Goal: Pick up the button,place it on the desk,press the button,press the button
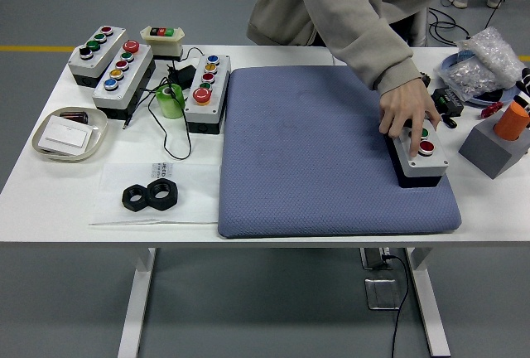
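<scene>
A grey button box (pixel 422 157) with a green button (pixel 423 133) and a red button (pixel 426 147) lies at the right edge of the blue mat (pixel 315 151), its long side running away from me. A person's hand (pixel 406 111) from the far side rests on the box's far end and covers its other buttons. Only a dark sliver of my right hand (pixel 525 86) shows at the right edge, well clear of the box. My left hand is out of view.
Three long button boxes (pixel 124 72) and a small one (pixel 161 39) stand at the back left with a green tape roll (pixel 171 101). A tray (pixel 70 133) and black nuts (pixel 151 196) lie left. A grey block with an orange cylinder (pixel 497 147) and a plastic bag (pixel 484 60) stand right.
</scene>
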{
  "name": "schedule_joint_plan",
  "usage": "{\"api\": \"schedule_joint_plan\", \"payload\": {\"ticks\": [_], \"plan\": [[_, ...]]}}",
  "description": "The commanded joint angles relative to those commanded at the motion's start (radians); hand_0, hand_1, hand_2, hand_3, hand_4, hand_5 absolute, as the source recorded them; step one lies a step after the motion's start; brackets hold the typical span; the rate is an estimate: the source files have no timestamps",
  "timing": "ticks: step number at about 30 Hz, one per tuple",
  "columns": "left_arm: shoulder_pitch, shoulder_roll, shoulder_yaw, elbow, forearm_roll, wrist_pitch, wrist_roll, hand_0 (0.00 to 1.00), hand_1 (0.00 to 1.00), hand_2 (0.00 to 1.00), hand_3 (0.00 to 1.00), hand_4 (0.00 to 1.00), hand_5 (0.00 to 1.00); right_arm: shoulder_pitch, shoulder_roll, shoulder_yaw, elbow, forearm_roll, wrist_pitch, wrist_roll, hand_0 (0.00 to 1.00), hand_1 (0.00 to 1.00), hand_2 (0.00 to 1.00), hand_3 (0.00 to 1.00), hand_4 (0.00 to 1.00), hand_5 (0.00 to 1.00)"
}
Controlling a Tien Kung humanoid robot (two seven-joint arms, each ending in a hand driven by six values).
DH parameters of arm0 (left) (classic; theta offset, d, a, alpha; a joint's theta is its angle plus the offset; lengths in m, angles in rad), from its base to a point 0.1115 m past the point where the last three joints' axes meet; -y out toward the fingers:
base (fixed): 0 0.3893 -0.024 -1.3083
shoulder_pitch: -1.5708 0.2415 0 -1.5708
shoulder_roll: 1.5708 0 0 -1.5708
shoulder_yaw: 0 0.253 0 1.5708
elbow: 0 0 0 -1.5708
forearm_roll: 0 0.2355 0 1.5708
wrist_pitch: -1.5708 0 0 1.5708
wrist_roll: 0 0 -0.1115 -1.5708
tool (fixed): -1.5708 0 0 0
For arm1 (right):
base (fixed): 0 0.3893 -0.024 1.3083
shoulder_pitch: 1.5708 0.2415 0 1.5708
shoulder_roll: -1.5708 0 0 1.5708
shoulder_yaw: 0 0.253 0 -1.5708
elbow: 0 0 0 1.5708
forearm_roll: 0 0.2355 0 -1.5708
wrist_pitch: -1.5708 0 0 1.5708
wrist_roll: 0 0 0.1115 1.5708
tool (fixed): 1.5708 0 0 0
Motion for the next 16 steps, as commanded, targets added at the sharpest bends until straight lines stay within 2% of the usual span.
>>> {"api": "schedule_joint_plan", "payload": {"ticks": [9,16], "plan": [[0.008,-0.002,-0.009,0.002,0.013,-0.001,0.001,0.735,0.774,0.85,0.762,0.524,0.998,-0.002,0.003,-0.014,0.006,-0.039,-0.08,0.004,0.907,0.822,0.855,0.859,0.619,0.197],[0.007,-0.001,0.0,0.002,-0.003,-0.001,-0.004,0.736,0.773,0.85,0.763,0.522,0.998,0.001,0.004,-0.017,0.007,-0.054,-0.097,-0.006,0.91,0.83,0.859,0.859,0.617,0.193]]}}
